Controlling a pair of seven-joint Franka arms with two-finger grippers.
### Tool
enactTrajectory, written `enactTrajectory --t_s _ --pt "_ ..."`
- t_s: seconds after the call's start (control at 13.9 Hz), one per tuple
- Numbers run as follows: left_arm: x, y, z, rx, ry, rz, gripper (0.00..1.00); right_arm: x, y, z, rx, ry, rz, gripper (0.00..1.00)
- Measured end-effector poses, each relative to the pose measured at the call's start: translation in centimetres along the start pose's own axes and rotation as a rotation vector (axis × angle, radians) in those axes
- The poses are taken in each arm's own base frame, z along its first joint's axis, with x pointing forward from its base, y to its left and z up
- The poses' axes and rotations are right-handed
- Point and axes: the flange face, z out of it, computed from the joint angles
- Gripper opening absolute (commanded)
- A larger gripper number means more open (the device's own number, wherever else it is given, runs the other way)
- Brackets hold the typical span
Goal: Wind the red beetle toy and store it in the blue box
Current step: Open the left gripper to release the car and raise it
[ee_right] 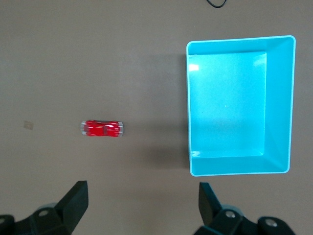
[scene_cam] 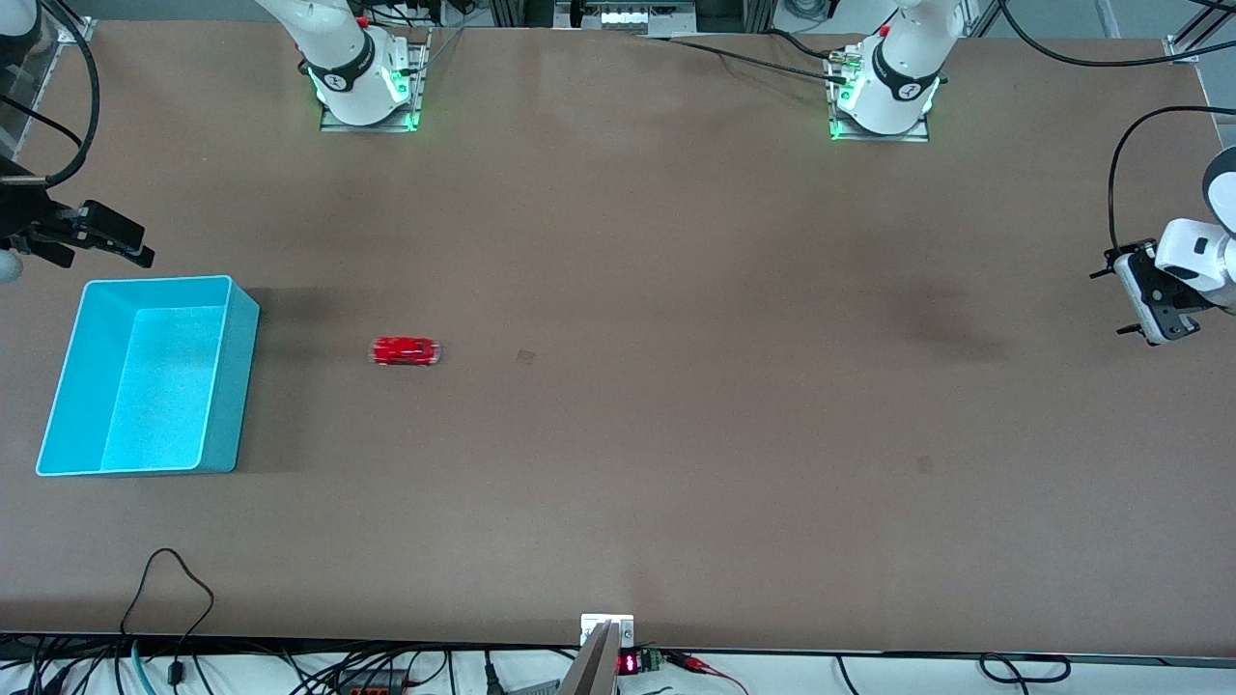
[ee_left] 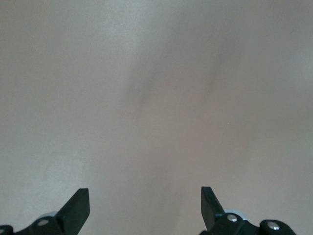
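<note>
The red beetle toy (scene_cam: pixel 406 350) lies on the brown table, between the blue box and the table's middle; it also shows in the right wrist view (ee_right: pixel 102 129). The blue box (scene_cam: pixel 145 376) stands empty at the right arm's end of the table, and shows in the right wrist view (ee_right: pixel 227 103). My right gripper (scene_cam: pixel 145 247) is open and empty, high up beside the box's edge farthest from the front camera (ee_right: pixel 143 191). My left gripper (scene_cam: pixel 1110 302) is open and empty, up over the left arm's end of the table, and moves slowly; its view (ee_left: pixel 145 196) shows only bare table.
A small pale mark (scene_cam: pixel 526 356) is on the table beside the toy. A black cable loop (scene_cam: pixel 169 579) lies near the front edge. A small mount (scene_cam: pixel 606 632) sits at the middle of the front edge.
</note>
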Motion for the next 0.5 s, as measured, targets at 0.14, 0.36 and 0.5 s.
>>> enactTrajectory --t_s 0.14,0.36,0.5 --pt "-0.1 0.0 -0.9 -0.021 -0.001 -0.031 1.0 0.0 0.0 0.0 0.0 0.0 0.0 1.0" --pt "-0.1 -0.2 -2.4 -0.036 -0.003 -0.069 1.0 0.0 0.0 0.0 0.0 0.0 0.0 1.0" --pt "0.2 -0.1 -3.3 -0.067 -0.007 -0.114 1.0 0.0 0.0 0.0 0.0 0.0 0.0 1.0"
